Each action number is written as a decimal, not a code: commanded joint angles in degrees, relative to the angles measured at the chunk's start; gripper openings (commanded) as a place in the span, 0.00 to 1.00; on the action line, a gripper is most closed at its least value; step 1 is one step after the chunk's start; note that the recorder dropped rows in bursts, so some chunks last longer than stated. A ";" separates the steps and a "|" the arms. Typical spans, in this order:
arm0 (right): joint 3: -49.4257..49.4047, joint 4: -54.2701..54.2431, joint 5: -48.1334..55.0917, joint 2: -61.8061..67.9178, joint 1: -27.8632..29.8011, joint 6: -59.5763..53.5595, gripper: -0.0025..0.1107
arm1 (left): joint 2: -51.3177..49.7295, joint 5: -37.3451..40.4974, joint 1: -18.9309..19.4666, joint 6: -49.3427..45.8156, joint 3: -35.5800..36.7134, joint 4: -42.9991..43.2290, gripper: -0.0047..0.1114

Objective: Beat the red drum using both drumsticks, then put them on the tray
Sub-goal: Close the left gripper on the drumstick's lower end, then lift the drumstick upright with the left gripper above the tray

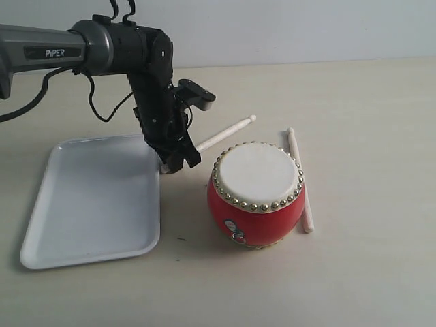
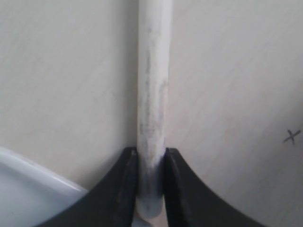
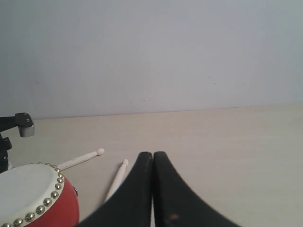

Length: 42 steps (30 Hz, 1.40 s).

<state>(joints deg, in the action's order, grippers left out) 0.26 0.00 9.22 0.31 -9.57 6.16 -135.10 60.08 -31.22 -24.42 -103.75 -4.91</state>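
The red drum (image 1: 256, 197) with its cream top stands mid-table; it also shows in the right wrist view (image 3: 35, 196). My left gripper (image 1: 178, 161) is shut on the butt end of one drumstick (image 1: 225, 133), just left of the drum and beside the white tray (image 1: 95, 197). Up close, that drumstick (image 2: 152, 94) runs straight out from between the black fingers (image 2: 124, 189). The second drumstick (image 1: 300, 180) lies on the table along the drum's right side, also seen as a thin stick (image 3: 116, 182). My right gripper (image 3: 152, 157) is shut on nothing, away from the drum.
A corner of the tray (image 2: 33, 189) shows next to the left fingers. A small pen cross (image 2: 291, 136) marks the table. The right arm is out of the exterior view. A pale wall backs the table.
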 commanded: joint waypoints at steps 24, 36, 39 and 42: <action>-0.26 0.00 -0.34 -0.31 0.22 -0.29 0.02 | 33.21 -24.56 3.34 -6.00 30.49 -29.38 0.04; -0.26 0.00 -0.34 -0.31 0.22 -0.29 0.02 | 57.03 -35.70 3.34 -25.66 58.83 -50.77 0.04; -0.26 0.00 -0.34 -0.31 0.22 -0.29 0.02 | 60.34 -33.92 3.22 -27.64 61.78 -51.77 0.04; -0.26 0.00 -0.34 -0.31 0.22 -0.29 0.02 | 63.15 -33.44 3.22 -27.64 63.76 -51.77 0.04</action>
<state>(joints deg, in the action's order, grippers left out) 0.26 0.00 9.22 0.31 -9.57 6.16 -74.37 26.50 -28.06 -51.23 -41.53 -55.55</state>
